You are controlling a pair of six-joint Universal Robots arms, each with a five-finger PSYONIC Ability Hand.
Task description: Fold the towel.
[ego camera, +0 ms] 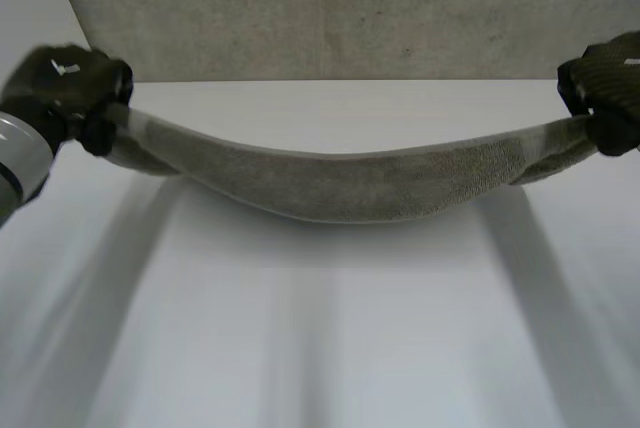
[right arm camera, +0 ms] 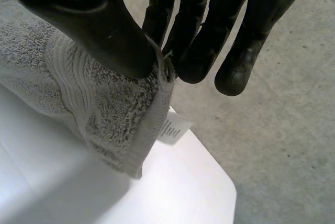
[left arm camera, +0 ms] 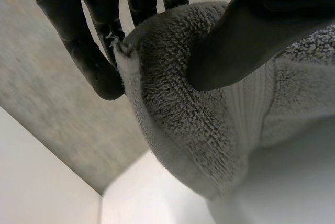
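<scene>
I am holding the towel (ego camera: pixel 340 183) stretched between my two hands above the white worktop (ego camera: pixel 320 348). My left hand (ego camera: pixel 70 83) is sitting at about nine o'clock in the head view and my right hand (ego camera: pixel 610 88) at about three o'clock, well apart, each at one end of the cloth. The towel is hanging as a long folded band, and its middle is sagging toward six o'clock. The lowest part is not touching the worktop.

In the left wrist view my thumb (left arm camera: pixel 246 41) is pressing down on the thick terry, pinching the towel end against my fingers (left arm camera: pixel 94 62). The fingers are lying straight and close together behind the cloth, and a corner is poking up just beside their tips. The woven stripe near the towel's hem is running under the thumb.

In the right wrist view my right thumb (right arm camera: pixel 104 30) is clamping the other end against straight fingers (right arm camera: pixel 199 51), which are lying side by side. The hem is hanging below the thumb, and a small white label (right arm camera: pixel 172 129) is sticking out from the edge just under my fingertips.

Grey concrete (ego camera: pixel 340 8) is lying beyond the worktop at twelve o'clock. My left arm (ego camera: pixel 20 163) is coming in near eight o'clock.
</scene>
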